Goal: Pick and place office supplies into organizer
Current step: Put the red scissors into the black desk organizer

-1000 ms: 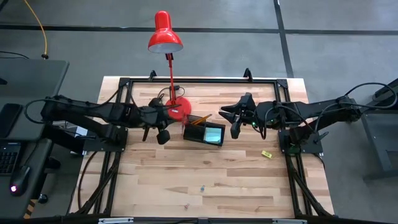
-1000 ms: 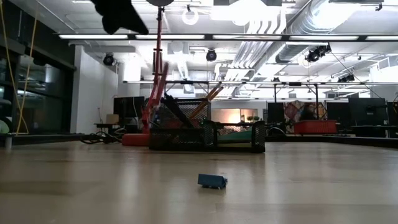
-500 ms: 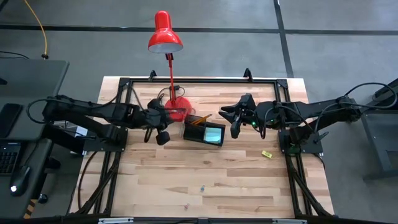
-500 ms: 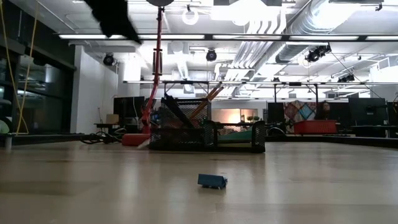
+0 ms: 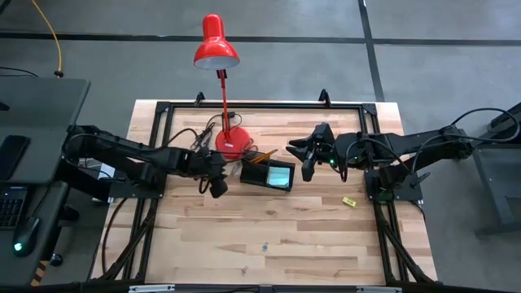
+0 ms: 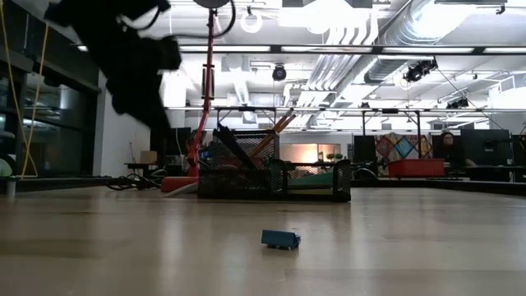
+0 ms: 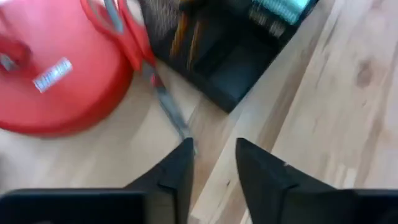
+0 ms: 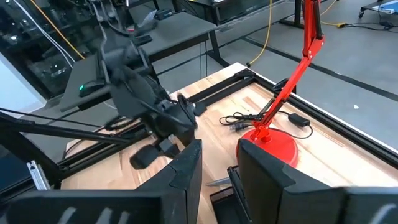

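Looking down from overhead, where does the organizer sit?

— The black organizer (image 5: 266, 174) lies near the middle of the wooden table (image 5: 269, 244), just beside the round red lamp base (image 5: 231, 143). A teal sticky-note pad (image 5: 280, 175) fills one compartment; orange pencils (image 5: 262, 155) lean out of the other.

And the grippers?

— The left gripper (image 5: 218, 185) hangs close to the organizer's end nearest the lamp base. In the left wrist view its two dark fingers (image 7: 177, 171) stand a little apart with bare wood between them, holding nothing. Red-handled scissors (image 7: 134, 50) lie just ahead of those fingers, handles over the lamp base, blades on the wood beside the organizer's corner.

— The right gripper (image 5: 307, 167) hovers just off the organizer's opposite end. In the right wrist view its fingers (image 8: 186, 168) are parted and empty.

Anything loose on the table?

— A tiny yellow block (image 5: 349, 201) rests well apart, toward the right arm's base. A small blue piece (image 6: 280, 239) lies nearer the front edge.

Any readable writing?

— A white label (image 7: 53, 73) is stuck on the lamp base, but its text is too blurred to read.
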Robot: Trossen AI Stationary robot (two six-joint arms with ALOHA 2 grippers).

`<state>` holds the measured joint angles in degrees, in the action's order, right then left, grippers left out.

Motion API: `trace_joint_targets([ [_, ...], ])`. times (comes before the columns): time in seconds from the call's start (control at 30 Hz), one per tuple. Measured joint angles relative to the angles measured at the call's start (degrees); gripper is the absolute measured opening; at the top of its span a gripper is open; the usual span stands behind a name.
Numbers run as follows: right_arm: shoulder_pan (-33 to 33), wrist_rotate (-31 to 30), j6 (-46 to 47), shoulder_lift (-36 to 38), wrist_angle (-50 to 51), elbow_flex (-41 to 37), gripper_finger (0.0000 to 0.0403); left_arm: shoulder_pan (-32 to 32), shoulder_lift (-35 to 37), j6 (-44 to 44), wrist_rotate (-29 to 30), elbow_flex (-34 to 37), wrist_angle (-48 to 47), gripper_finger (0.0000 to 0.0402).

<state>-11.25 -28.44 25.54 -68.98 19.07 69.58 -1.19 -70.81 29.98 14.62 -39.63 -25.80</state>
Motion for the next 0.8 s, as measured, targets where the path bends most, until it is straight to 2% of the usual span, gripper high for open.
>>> trace_joint_targets([
  [0.13, 0.0, 1.0, 0.0, 0.0, 0.3, 0.0, 0.0092, -1.2, 0.0, -5.3, -4.9, 5.5, 8.1, 0.0145],
  [0.27, 0.0, 2.4, 0.0, 0.0, 1.6, 0.0, 0.0092, -3.2, 0.0, -6.1, -10.5, 9.8, 15.7, 0.0164],
  [0.57, 0.0, 3.5, 0.1, 0.0, 2.1, 0.0, 0.0092, -7.0, 0.0, -4.1, -8.3, 13.0, 16.7, 0.0167],
  [0.8, 0.0, 3.4, 0.0, 0.0, 2.1, 0.0, 0.0092, -12.9, 0.0, -4.5, -10.8, 16.2, 25.1, 0.0166],
])
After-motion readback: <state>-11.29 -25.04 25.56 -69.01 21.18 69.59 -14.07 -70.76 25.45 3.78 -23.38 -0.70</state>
